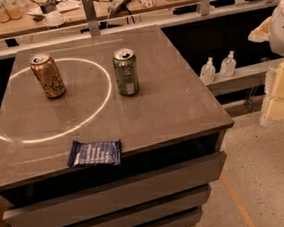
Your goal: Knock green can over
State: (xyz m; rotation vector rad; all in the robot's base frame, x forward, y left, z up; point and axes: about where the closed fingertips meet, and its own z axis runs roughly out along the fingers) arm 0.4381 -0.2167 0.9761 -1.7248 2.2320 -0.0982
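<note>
The green can (pixel 126 72) stands upright on the grey cabinet top (pixel 171 107), a little right of its middle and toward the back. It has a silver top with a pull tab and pale markings on its side. A gold-brown can (pixel 48 76) of equal size stands upright to its left. My gripper (pixel 281 94) shows as pale blocks at the right edge of the camera view, off the cabinet and well to the right of the green can, touching nothing.
A dark blue snack packet (pixel 95 153) lies flat near the cabinet top's front edge. A ring of light lies on the top around the gold-brown can. Two small clear bottles (pixel 218 68) stand on a ledge behind right. A cluttered desk (pixel 96 4) runs along the back.
</note>
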